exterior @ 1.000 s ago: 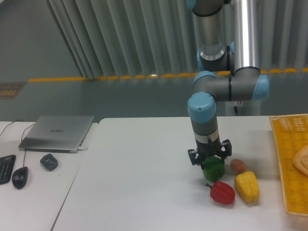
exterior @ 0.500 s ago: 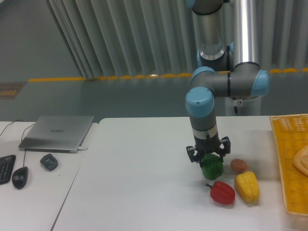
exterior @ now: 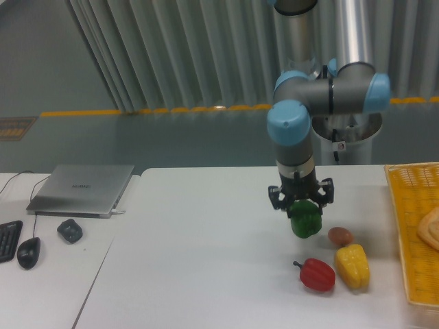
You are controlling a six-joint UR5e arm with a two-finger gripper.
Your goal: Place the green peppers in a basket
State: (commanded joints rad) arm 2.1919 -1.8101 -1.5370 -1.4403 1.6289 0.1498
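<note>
- While the arm hangs above the white table, the gripper points straight down with its jaws pinching the green pepper from both sides.
- Green pepper sits under the fingers, clear of the tabletop, above and slightly left of the other produce.
- Red pepper lies on the table in front of the held pepper, stem toward the left.
- Yellow pepper lies just beside the red one, on its right; touching or not, cannot tell.
- Small brownish round item rests behind the yellow pepper, near the held pepper's right side.
- Basket, yellow woven mesh, sits at the table's right edge, partly cut off by the frame, well apart from the gripper.
- Basket contents: one pale tan rounded item at the far right, only partly visible; identity unclear.
- Adjacent desk at left: closed laptop, a mouse, a small dark object, keyboard corner.
</note>
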